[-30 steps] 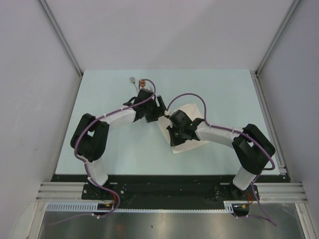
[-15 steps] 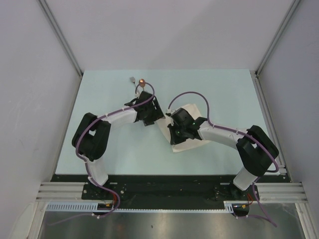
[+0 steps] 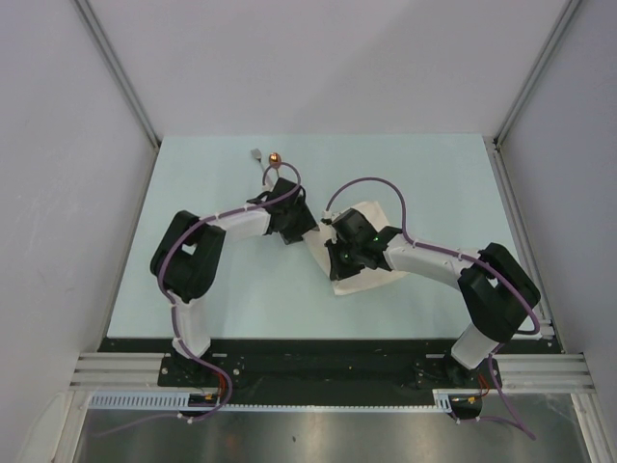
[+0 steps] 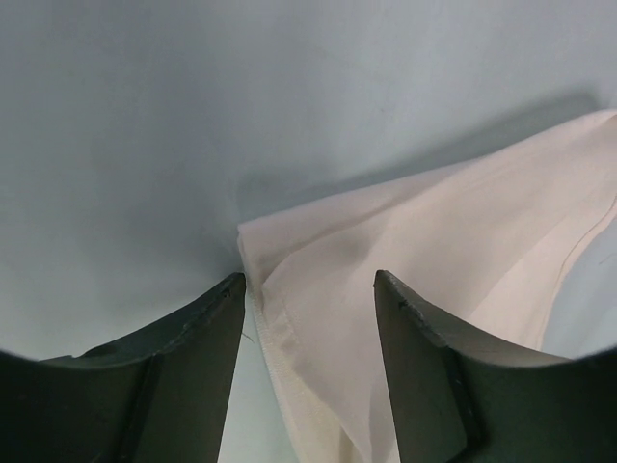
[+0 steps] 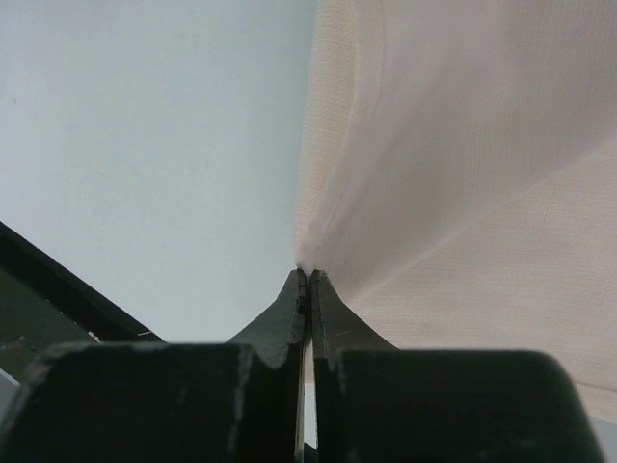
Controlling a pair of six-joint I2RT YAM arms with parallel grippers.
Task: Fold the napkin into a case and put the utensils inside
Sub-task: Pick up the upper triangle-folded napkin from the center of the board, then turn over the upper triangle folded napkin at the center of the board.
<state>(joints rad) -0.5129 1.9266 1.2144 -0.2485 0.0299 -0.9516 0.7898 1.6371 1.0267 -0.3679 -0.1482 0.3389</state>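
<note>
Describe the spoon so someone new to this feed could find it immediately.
On the pale blue table, look toward the far edge, beyond and left of the cream napkin. Two small utensils lie close together there; the spoon is the right-hand one, with a shiny copper-orange bowl, unlike the grey fork.

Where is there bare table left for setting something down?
Bare table: far right, between napkin and rail; the near strip in front of the napkin; the far left corner, left of the fork. Crowded: the middle, where left hand and right hand meet at the napkin, and around fork and spoon.
</note>
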